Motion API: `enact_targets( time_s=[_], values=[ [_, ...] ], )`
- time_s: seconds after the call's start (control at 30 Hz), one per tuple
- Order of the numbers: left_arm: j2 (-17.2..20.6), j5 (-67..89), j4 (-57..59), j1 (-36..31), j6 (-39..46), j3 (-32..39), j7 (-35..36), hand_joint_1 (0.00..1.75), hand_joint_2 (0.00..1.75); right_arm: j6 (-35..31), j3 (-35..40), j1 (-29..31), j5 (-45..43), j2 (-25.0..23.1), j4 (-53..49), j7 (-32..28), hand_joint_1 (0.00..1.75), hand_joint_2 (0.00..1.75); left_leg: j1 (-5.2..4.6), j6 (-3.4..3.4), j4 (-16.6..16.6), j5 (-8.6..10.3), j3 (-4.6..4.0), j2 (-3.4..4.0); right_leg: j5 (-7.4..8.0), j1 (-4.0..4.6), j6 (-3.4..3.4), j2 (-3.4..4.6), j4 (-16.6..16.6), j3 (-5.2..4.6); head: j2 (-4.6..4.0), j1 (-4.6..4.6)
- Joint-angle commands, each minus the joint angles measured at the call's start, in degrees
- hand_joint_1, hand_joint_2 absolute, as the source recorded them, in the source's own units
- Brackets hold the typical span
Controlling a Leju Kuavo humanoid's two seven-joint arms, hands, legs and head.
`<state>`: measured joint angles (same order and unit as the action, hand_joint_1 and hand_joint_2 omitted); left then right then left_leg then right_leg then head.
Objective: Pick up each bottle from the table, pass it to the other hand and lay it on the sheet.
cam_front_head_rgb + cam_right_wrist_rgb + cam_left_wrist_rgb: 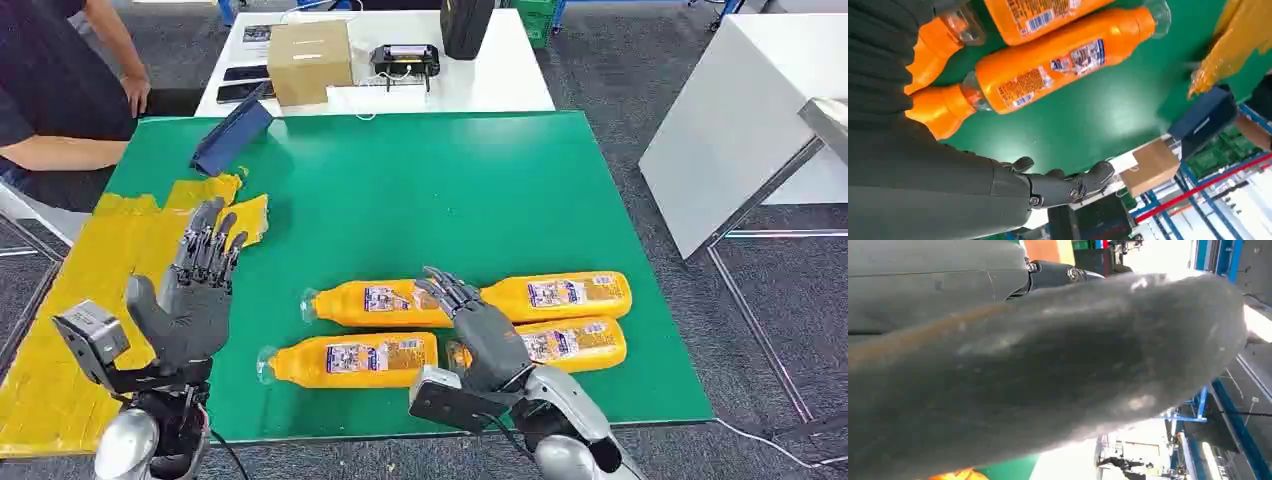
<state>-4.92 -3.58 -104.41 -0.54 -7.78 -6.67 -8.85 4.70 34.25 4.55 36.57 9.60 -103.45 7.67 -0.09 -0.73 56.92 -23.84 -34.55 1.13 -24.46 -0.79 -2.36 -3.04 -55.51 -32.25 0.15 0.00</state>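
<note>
Several orange bottles with clear caps lie on their sides in two rows on the green table: a near left bottle, a far left bottle, a far right bottle and a near right bottle. My right hand hovers open over the middle of the group, fingers spread, holding nothing; the right wrist view shows its fingers above the bottles. My left hand is raised and open at the table's left, over the edge of the yellow sheet.
A dark blue flat case lies at the table's far left corner. Behind it a white table carries a cardboard box and a black device. A person's arm reaches in at the far left. A white table stands right.
</note>
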Motion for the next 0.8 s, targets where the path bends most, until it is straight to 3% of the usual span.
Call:
enact_targets(
  time_s=[0.03,0.37,0.63,0.8],
  values=[
    [1.01,-0.02,4.22,-2.55,-0.28,-1.79,0.35,0.00,0.00,1.11,4.82,4.36,-1.04,0.94,5.79,0.66,0.00,1.75,0.03,0.05,-0.04,-0.02,0.14,-0.02,0.00,0.01,0.08,0.21,0.05,0.13,0.00,-0.02],
    [0.79,-1.28,7.14,-5.42,-0.21,-2.81,1.01,0.00,0.00,5.47,13.07,9.30,-3.79,3.06,11.08,2.70,0.00,1.75,0.07,0.06,-0.04,-0.05,0.24,-0.04,-0.01,0.04,0.10,0.29,0.08,0.24,0.00,0.00],
    [0.81,-1.47,7.24,-5.53,-0.37,-3.02,1.12,0.00,0.00,6.28,13.88,10.38,-3.26,3.21,12.01,3.50,0.00,1.75,0.05,0.05,-0.03,-0.03,0.16,-0.04,-0.01,0.02,0.08,0.22,0.06,0.15,0.00,0.00],
    [0.63,-2.40,8.60,-7.50,-0.88,-3.98,1.75,0.00,0.00,7.07,15.44,13.90,-3.37,1.10,19.08,4.19,0.00,1.75,0.04,0.04,-0.03,0.00,0.12,-0.01,0.02,0.02,0.06,0.16,0.05,0.10,0.00,-0.02]
  ],
)
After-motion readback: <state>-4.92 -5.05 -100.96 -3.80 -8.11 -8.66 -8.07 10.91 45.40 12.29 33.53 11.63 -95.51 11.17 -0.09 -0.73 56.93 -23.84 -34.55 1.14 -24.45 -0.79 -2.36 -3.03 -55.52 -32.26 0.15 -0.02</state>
